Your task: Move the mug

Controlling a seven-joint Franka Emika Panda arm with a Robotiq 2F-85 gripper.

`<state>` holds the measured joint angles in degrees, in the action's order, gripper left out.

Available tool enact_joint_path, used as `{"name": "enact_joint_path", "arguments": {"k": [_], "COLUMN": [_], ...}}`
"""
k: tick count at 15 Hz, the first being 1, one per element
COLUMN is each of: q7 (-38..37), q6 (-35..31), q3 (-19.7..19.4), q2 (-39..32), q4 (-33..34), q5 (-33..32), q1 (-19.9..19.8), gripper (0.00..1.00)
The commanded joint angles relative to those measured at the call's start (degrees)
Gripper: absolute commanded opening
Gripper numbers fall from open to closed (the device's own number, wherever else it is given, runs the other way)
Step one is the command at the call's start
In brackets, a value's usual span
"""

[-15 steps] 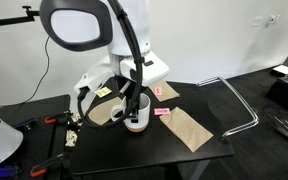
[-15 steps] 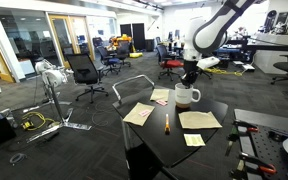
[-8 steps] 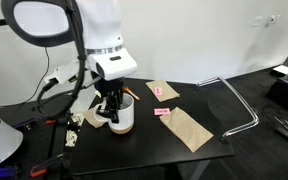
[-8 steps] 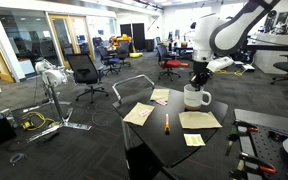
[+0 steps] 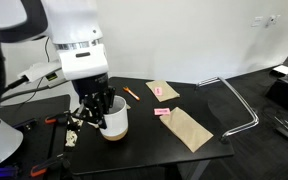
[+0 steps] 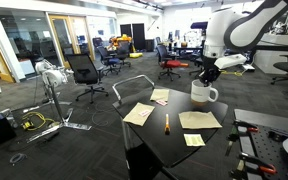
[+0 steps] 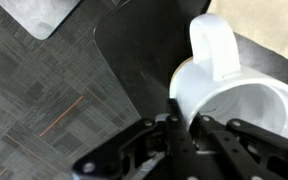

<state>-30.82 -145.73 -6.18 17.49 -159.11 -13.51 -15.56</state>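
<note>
A white mug (image 5: 117,123) is held by its rim, clamped in the gripper (image 5: 104,117), near the 9 o'clock edge of the black desk (image 5: 146,138) in an exterior view. At its 3 o'clock, a pink note (image 5: 162,112) and brown paper (image 5: 190,129) are laid flat. In the wrist view, the handle (image 7: 216,45) is turned toward 12 o'clock.

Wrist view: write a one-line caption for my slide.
Robotiq gripper clamped on the rim of a large plain white ceramic mug at the edge of the black tabletop, grey carpet beyond.
</note>
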Motion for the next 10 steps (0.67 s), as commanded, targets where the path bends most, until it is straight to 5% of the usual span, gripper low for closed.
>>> {"name": "enact_joint_path", "arguments": {"k": [1,10], "q7": [-1.71,-0.11], "q6": [0.51,0.64], "q3": [1.34,0.37], "q2": [2.32,0.77], "q4": [0.1,0.15], "q5": [-0.15,1.46], "q1": [-3.13,-5.03], "gripper": [0.03,0.03]}}
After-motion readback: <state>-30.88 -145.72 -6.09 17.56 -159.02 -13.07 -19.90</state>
